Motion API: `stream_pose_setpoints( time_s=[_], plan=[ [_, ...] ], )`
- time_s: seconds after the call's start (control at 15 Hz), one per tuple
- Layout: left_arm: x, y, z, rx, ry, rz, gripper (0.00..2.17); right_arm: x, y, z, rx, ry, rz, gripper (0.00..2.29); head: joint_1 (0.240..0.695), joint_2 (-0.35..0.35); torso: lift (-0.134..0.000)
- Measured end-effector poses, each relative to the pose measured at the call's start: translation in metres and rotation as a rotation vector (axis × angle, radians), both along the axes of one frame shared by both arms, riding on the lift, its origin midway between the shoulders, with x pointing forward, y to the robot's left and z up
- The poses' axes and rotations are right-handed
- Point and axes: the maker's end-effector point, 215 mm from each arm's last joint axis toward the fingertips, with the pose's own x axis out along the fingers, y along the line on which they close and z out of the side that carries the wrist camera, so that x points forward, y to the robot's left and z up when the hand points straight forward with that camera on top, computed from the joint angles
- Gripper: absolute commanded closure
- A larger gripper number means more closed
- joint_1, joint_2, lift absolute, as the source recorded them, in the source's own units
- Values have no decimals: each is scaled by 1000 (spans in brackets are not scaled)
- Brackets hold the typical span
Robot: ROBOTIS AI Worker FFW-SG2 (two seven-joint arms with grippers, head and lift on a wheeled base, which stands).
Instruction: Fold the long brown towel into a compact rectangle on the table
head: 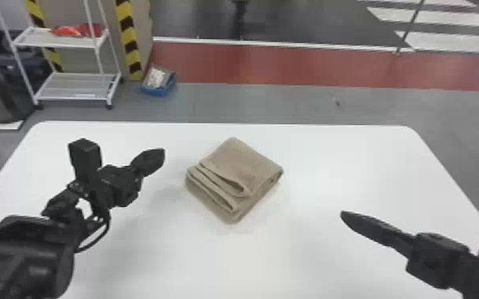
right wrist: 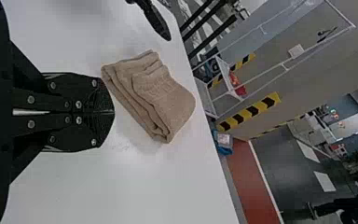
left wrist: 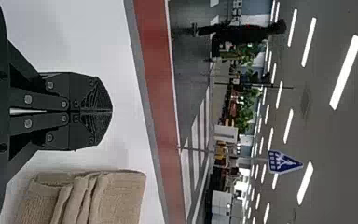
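The brown towel [head: 246,163] lies folded into a thick, compact block near the middle of the white table [head: 330,159], turned so one corner points at the robot. Several stacked layers show along its left front side. My left gripper [head: 162,153] is above the table to the towel's left, apart from it; in the left wrist view the gripper [left wrist: 111,111] is shut with nothing between its fingers, the towel [left wrist: 116,196] beside it. To the towel's right and nearer the robot is my right gripper [head: 344,214], shut and empty; in the right wrist view the gripper [right wrist: 113,112] stands apart from the towel [right wrist: 168,98].
Beyond the table's far edge, a white wire-shelf rack [head: 75,85] stands at the back left with red items on its upper shelf. A blue bin [head: 159,89] sits on the floor beside a post with yellow and black stripes.
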Motion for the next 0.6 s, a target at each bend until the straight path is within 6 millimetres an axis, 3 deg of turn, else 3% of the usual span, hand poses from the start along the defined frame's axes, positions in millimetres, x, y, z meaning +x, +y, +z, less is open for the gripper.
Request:
stream_pose_setpoints(
  time_s=[0.2, 0.6],
  plan=[
    [-5, -6, -15, 7, 18, -22, 1619, -8, 2, 7, 21, -6, 13, 1717, 695, -74, -124],
    [-24, -52, -38, 9, 39, -95, 1619, -26, -2, 23, 82, -22, 26, 1713, 695, -139, -124]
  ],
)
